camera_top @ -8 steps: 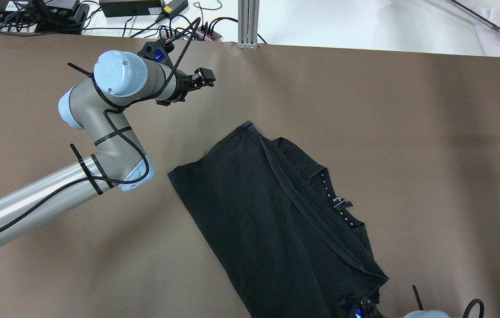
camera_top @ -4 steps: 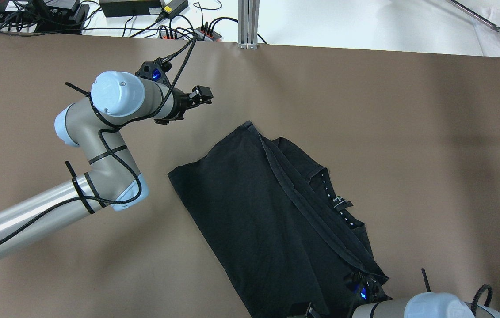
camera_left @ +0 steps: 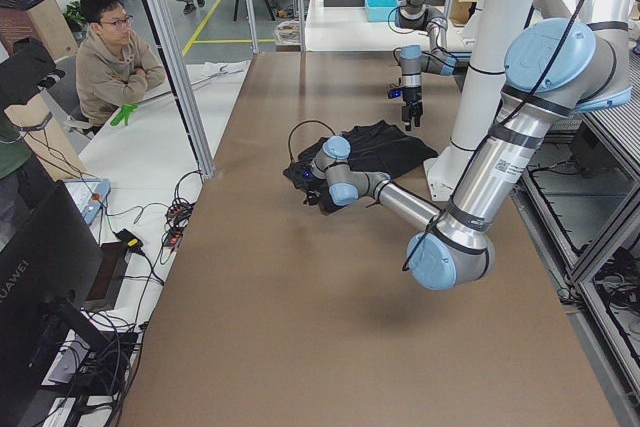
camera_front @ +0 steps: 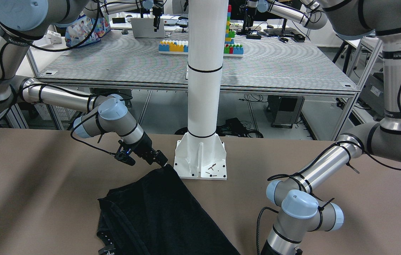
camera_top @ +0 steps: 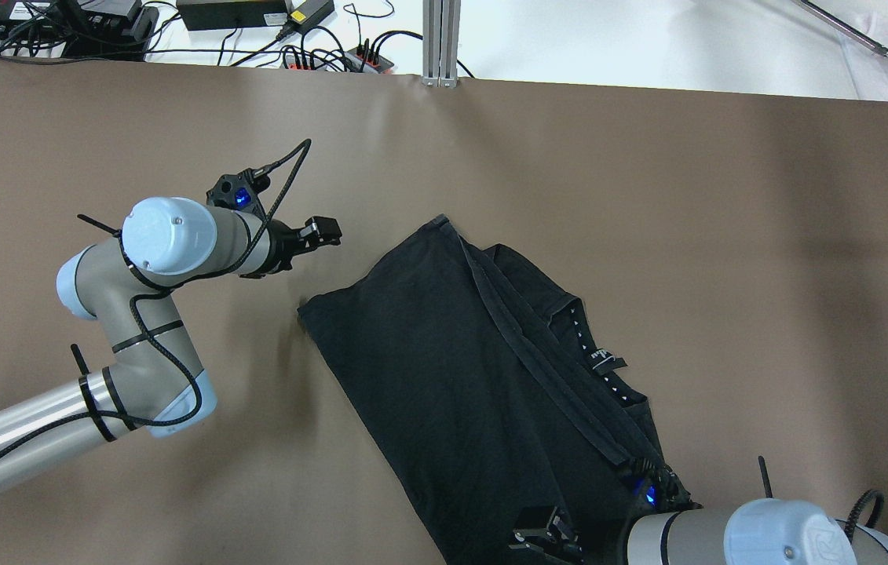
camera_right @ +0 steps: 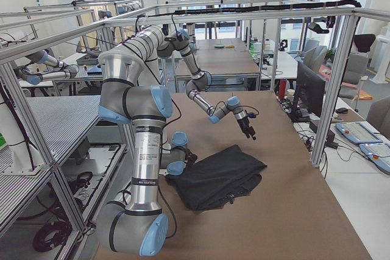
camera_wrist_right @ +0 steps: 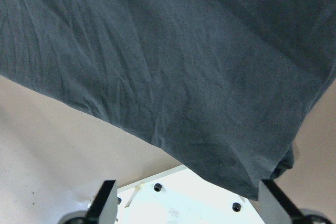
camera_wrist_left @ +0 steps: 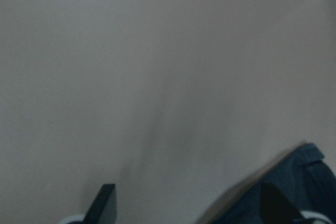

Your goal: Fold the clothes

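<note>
Our black garment (camera_top: 451, 377) lies on the table (camera_top: 726, 235), slanting from its middle toward the robot-side edge. Our right tool (camera_top: 542, 535), released, hovers over its near end. Our left tool (camera_top: 323, 232), released, hangs beside its left corner.

The left arm (camera_top: 12, 443) and right arm (camera_front: 58, 98) are alike: silver metal tubes joined by grey housings with round pale-blue caps (camera_top: 165, 235). A black braided cable (camera_front: 257, 230) runs along each, strapped down with black cable ties (camera_top: 94, 396). Black bands near the shoulders carry small lettering, too small to read. Each wrist has a black camera block with a blue light (camera_top: 235, 196) and flat black fingers (camera_top: 324, 230). Between the arms stands a white round column (camera_front: 204, 88) ringed with black bands, on a white base plate (camera_front: 200, 159) with dark bolt heads.
</note>
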